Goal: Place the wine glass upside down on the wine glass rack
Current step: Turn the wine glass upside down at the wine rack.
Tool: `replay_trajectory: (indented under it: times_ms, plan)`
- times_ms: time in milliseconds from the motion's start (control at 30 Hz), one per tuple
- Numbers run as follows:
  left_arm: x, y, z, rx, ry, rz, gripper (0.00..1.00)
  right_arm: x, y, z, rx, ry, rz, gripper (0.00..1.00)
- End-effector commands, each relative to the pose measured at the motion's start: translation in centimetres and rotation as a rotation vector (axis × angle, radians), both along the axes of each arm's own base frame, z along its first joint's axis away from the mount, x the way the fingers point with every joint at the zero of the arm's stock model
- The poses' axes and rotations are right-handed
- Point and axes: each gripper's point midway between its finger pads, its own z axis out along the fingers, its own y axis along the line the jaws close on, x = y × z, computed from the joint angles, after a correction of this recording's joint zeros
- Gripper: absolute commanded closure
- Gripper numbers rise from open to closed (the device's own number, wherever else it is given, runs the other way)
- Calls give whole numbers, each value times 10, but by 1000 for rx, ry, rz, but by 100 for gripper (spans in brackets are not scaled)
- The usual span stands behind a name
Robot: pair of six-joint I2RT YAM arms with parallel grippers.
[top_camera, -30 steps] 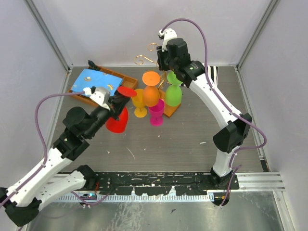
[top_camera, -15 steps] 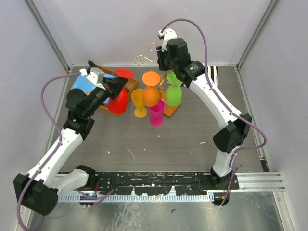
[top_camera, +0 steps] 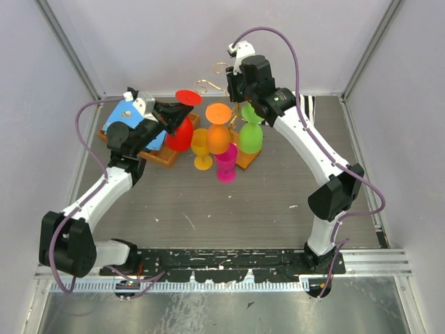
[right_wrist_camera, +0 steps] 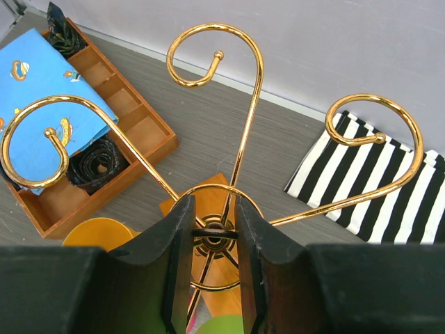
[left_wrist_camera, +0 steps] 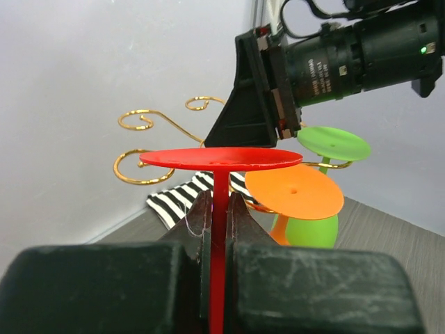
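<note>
L gripper [left_wrist_camera: 219, 229] shut tight on stem of red glass [top_camera: 179, 133], glass upside down w/ foot up, held above bench [top_camera: 264, 202] just left of rack [right_wrist_camera: 245, 104], near orange glass [left_wrist_camera: 295, 191] & green glass [left_wrist_camera: 334, 142], while R gripper [right_wrist_camera: 214, 240], part-open, clamps rack's centre hub.

Glossy gold wire rack [right_wrist_camera: 215, 26], matt red plastic glass [left_wrist_camera: 220, 158], wooden tray [right_wrist_camera: 142, 132].
</note>
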Motion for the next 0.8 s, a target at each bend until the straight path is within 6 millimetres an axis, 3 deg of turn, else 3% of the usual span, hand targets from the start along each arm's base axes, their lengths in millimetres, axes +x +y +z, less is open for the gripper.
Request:
replay_trajectory:
  times_ms: [0, 300, 500, 767]
  plan:
    - [3, -2, 17, -59, -47, -29, 100, -7, -1, 11, -4, -22, 20, 85]
    - [20, -1, 17, -172, 58, -33, 100, -5, -1, 12, -6, -17, 16, 85]
    - [18, -2, 30, -281, 88, -96, 99, -3, -1, 17, -7, -17, 5, 86]
    - [22, -7, 24, -297, 123, -125, 100, -3, 1, 10, -11, 2, 15, 89]
